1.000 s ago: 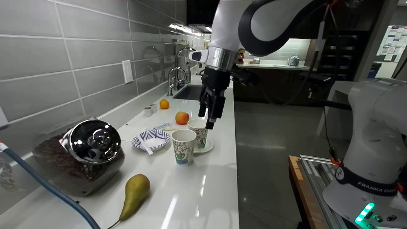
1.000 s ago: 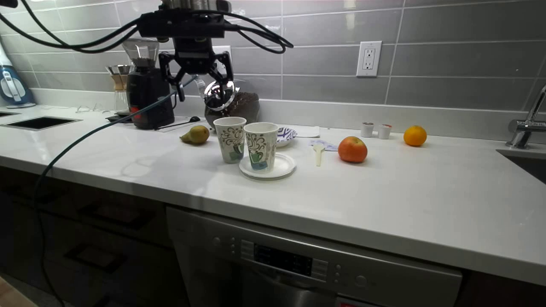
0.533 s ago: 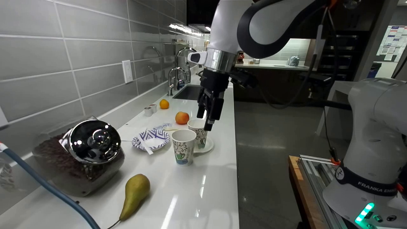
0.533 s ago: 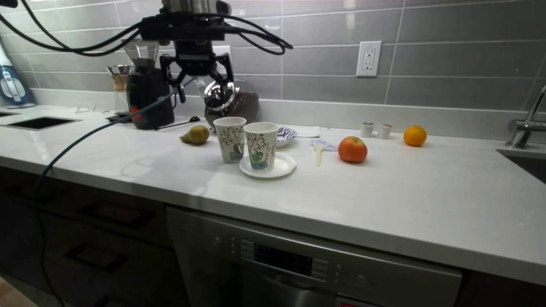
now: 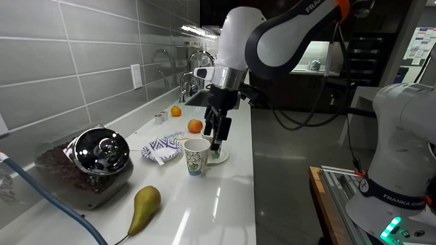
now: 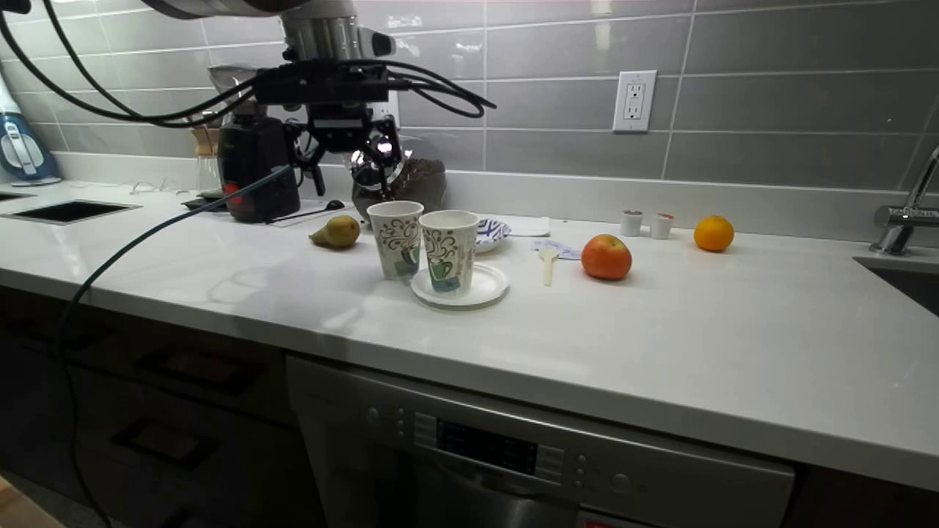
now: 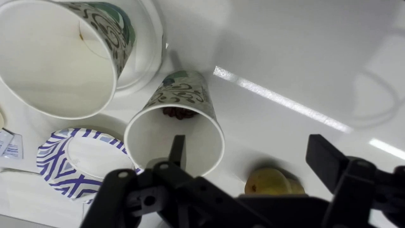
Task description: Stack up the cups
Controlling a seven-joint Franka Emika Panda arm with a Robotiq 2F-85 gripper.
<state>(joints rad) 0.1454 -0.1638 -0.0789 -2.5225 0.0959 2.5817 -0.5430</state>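
Observation:
Two whitish tapered paper cups with a swirl pattern stand upright, close together. One cup [image 5: 197, 158] stands on the counter, also in the other views [image 6: 396, 242] [image 7: 186, 90]; dark red pieces lie inside it. The second cup [image 6: 449, 253] stands on a flat white saucer [image 6: 493, 284]; in the wrist view this cup [image 7: 57, 60] looks empty but for a small brown spot. My gripper [image 6: 352, 192] is open and empty, above and beside the counter cup. In the wrist view one fingertip of the gripper [image 7: 248, 139] overlaps that cup's mouth; contact is not visible. In an exterior view the gripper [image 5: 212, 140] partly hides the saucer cup.
A pear [image 5: 146, 200], a blue-and-white patterned bowl [image 5: 160, 146] and a jar with a shiny lid [image 5: 85, 173] are near the cups. An apple [image 6: 606, 257], an orange [image 6: 713, 233] and a pale spoon [image 6: 548, 265] lie farther along. A blue hose [image 6: 198, 213] crosses the counter.
My gripper has come down toward cup height and shifted slightly toward the wall and the counter cup. It stays open. The cups have not moved.

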